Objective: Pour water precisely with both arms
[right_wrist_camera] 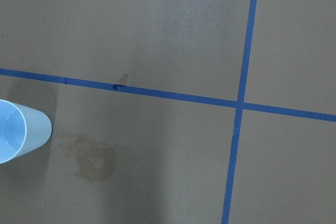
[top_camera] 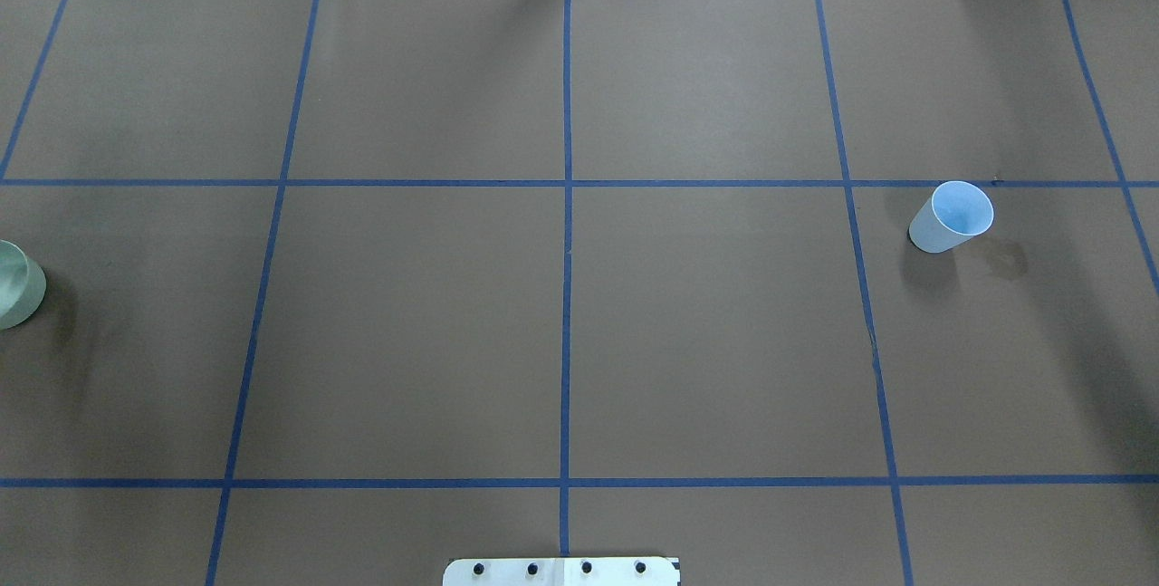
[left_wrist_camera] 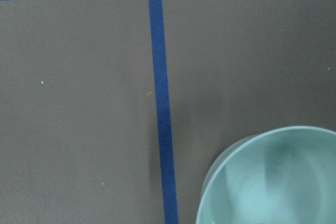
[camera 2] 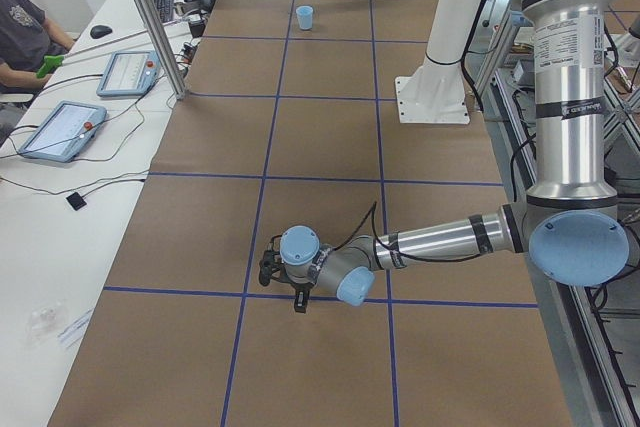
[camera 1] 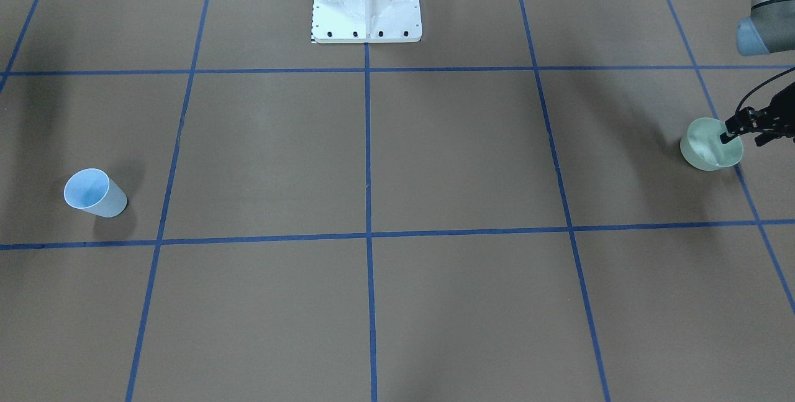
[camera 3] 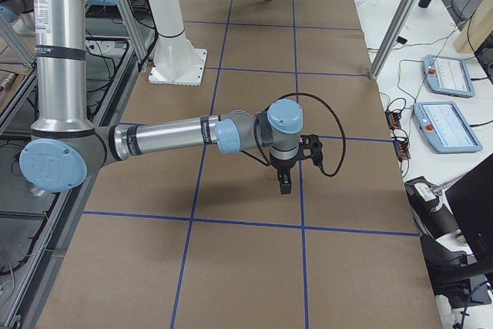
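Pale green round plastic bowl (left_wrist_camera: 273, 182) fills the lower right corner of the left wrist view, upright on the brown paper-covered table (camera 1: 459, 153), just beside a blue tape grid line (left_wrist_camera: 160, 103).
Left arm (camera 2: 440, 237) reaches low across the paper; left gripper (camera 1: 726, 136) points down with its black fingertips at the bowl's rim, wide open. Right arm (camera 3: 169, 135) is stretched out likewise; right gripper (camera 3: 283, 184) hangs above the paper and shows only from the side, wide open. Light blue tapered plastic cup (top_camera: 951, 216) stands upright well apart from the bowl, at the table's opposite end, with a darker blotch (right_wrist_camera: 92, 161) on the paper just beside it. Water not clearly resolved; only a pale sheen (left_wrist_camera: 247, 198) inside the bowl.
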You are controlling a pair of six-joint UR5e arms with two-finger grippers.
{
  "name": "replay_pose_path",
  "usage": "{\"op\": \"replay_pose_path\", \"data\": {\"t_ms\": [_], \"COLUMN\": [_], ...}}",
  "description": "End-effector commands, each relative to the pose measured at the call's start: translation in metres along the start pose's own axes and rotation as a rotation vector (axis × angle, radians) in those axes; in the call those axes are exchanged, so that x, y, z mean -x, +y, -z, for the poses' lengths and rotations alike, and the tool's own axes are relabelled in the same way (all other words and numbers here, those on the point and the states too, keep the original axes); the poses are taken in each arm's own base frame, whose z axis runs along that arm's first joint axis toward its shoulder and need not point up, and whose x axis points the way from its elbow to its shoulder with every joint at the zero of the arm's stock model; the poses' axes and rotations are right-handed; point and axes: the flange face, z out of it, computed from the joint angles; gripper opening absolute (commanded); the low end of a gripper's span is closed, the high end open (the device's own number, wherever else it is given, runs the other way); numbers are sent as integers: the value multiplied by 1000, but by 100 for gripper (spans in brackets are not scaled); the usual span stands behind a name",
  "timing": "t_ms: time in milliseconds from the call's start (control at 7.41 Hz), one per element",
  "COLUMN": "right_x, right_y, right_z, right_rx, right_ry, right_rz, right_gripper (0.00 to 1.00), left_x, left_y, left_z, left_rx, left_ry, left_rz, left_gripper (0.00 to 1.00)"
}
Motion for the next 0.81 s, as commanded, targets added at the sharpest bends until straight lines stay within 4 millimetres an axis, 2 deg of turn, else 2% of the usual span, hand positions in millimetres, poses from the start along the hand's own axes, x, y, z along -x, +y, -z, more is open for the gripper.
{"op": "replay_pose_path", "data": {"t_ms": [0, 270, 405, 540, 675], "right_x": [0, 1, 1, 1, 1], "right_y": [-1, -1, -1, -1, -1], "right_z": [0, 1, 1, 1, 1], "right_rx": [-1, -2, -2, -2, -2], "right_ry": [0, 0, 0, 0, 0], "right_rz": [2, 4, 2, 4, 4], "right_gripper": [99, 99, 99, 99, 99], "left_x": [0, 0, -1, -2, -10], "left_y": [1, 1, 1, 0, -7], "left_z": [-3, -4, -3, -3, -1], "left_rx": [7, 10, 9, 8, 10], "left_ry": [0, -1, 1, 1, 28], "left_rz": [-2, 0, 2, 16, 36], "left_gripper": [78, 69, 51, 16, 0]}}
